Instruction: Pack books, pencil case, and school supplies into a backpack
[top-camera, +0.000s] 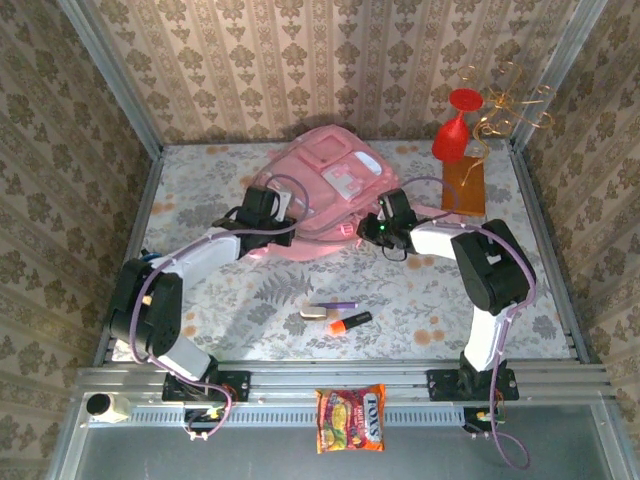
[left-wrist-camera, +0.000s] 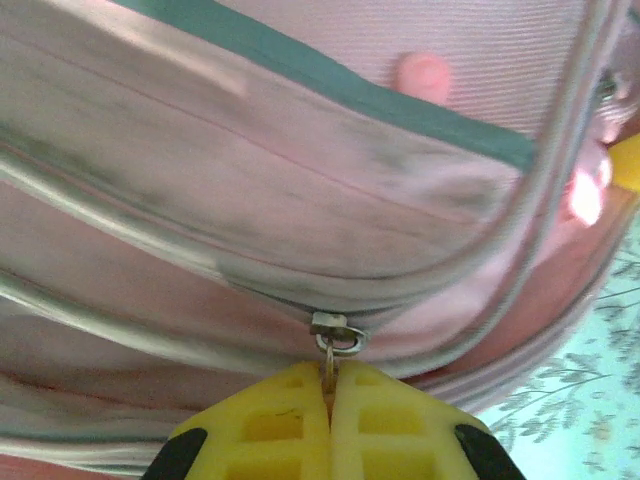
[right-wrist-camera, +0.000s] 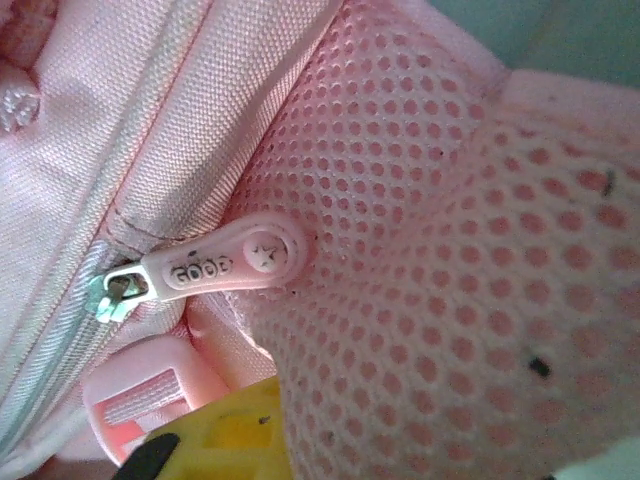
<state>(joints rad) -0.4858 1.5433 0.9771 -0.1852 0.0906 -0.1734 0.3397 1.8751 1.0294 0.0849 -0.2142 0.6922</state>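
Closest to the overhead camera is an orange snack packet (top-camera: 350, 419) lying on the metal rail between the two arm bases. Further in, on the floral table (top-camera: 430, 310), an orange-and-black marker (top-camera: 350, 322), a purple pen (top-camera: 335, 305) and a small beige-white piece (top-camera: 313, 314) sit close together. They're well apart from the pink backpack (top-camera: 320, 180), which lies at the far middle. The left gripper (top-camera: 268, 207) is up against the bag's left edge and the right gripper (top-camera: 378, 230) is against its right edge. Off in the far right corner there's a red vase (top-camera: 452, 128) and an orange-brown slab (top-camera: 464, 187).

Left wrist cam: the yellow fingers (left-wrist-camera: 270, 425) are pressed flat together with a metal zip pull (left-wrist-camera: 335, 335) pinched between them. So that one's clamped on the zipper, with pink fabric arching above.

Right wrist cam: one yellow finger (right-wrist-camera: 235, 430) pokes in at the bottom, partly covered by pink mesh (right-wrist-camera: 450, 260). It's just beside a pink rubber zip tab (right-wrist-camera: 225, 262) and a pink buckle (right-wrist-camera: 140, 395). Honestly can't tell whether those jaws are closed or gripping anything.
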